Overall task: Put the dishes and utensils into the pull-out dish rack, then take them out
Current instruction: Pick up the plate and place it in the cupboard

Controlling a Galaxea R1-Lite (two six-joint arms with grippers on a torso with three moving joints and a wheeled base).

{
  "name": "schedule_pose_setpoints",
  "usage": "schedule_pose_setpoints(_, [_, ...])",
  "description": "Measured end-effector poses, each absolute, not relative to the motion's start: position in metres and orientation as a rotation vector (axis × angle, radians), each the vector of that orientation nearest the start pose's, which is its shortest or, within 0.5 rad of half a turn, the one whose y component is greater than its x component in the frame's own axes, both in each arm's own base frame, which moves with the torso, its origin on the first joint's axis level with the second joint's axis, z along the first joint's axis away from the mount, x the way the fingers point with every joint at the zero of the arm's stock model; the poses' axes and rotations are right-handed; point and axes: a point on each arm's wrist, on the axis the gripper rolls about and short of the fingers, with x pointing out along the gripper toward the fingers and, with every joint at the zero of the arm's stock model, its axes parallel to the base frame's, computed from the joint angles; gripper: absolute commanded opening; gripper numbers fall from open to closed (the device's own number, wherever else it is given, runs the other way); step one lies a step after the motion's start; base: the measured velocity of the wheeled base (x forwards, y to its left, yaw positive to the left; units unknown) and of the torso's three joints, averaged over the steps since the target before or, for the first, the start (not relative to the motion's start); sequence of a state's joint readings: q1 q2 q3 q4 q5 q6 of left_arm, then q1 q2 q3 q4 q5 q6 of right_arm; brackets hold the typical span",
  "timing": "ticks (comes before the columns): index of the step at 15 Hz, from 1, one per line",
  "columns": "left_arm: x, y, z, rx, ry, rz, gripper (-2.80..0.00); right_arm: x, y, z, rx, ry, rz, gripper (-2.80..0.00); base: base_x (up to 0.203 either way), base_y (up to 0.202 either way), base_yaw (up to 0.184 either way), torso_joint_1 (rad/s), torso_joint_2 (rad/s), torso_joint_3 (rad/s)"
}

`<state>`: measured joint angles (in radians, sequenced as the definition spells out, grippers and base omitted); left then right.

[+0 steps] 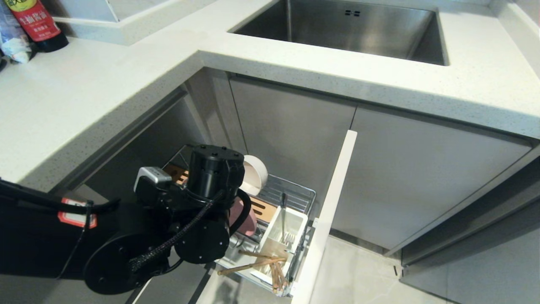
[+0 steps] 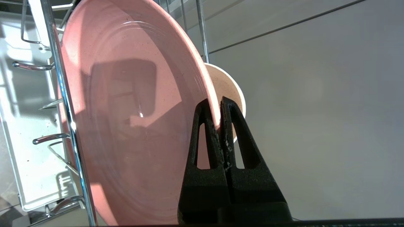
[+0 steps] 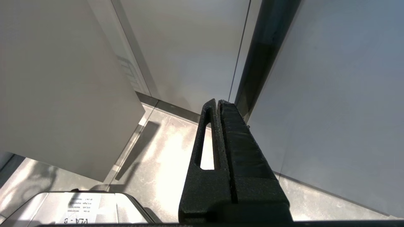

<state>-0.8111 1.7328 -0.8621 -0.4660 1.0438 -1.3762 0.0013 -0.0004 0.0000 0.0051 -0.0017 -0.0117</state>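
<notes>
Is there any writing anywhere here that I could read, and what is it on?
Red label on the dark sauce bottle: Chinese characters, too blurred to read.
White sticker on the robot's base: seen upside down, something like "VLA - 8"; the smaller lines are too small to read.
Red-edged tag on the left arm: unreadable.

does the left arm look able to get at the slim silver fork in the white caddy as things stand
Probably not right away: the left gripper is shut on the rim of the large round pink plate standing in the chrome wire rack. The slim silver fork stands unobstructed in the white caddy nearby.
</notes>
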Motion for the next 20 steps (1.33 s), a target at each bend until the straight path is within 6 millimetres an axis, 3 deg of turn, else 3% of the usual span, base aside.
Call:
schedule_pose_setpoints(14, [0.2219,-0.2055,0.1737,-1.015,0.055,0.353,-2.80,-0.0228,-0.0001,0.0750,-0.012,0.004,0.000,-2.80,0.000,0.000,0.000,0.000,0.00,0.000])
schedule_pose_setpoints(15, [0.2217,-0.2054,0.1736,-1.013,0.056,0.354,0.00,-0.0228,-0.0001,0.0750,-0.012,0.004,0.000,-2.80,0.000,0.000,0.000,0.000,0.00,0.000])
schedule_pose_setpoints(20, [0.2210,-0.2050,0.1752,-1.008,0.053,0.353,0.00,-0.0228,-0.0001,0.0750,-0.012,0.004,0.000,-2.80,0.000,0.000,0.000,0.000,0.00,0.000])
